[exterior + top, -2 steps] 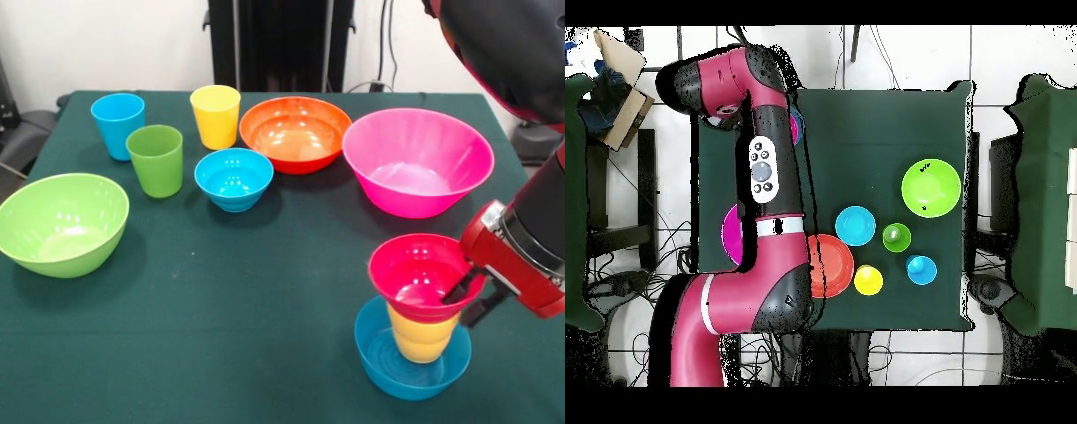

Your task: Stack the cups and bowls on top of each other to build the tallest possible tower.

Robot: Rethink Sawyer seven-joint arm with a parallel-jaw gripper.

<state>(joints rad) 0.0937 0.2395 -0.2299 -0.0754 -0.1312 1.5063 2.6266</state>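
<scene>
At the near right of the front view, a small blue bowl (388,371) holds the squat yellow-orange cup (422,343). A small red bowl (413,272) sits on top of that cup, tilted slightly. My gripper (470,299) is shut on the red bowl's right rim, with one finger inside and one outside. In the overhead view the arm (765,180) hides most of this stack and the gripper. The other cups and bowls stand loose on the table: light blue cup (116,124), green cup (156,159), yellow cup (215,115), and a second blue bowl (234,178).
The wide orange bowl (295,132) and large pink bowl (417,161) stand at the back right. The lime green bowl (62,223) is at the left edge. All rest on a dark green cloth (265,291). Overhead, the lime bowl (930,187) lies farthest from the arm.
</scene>
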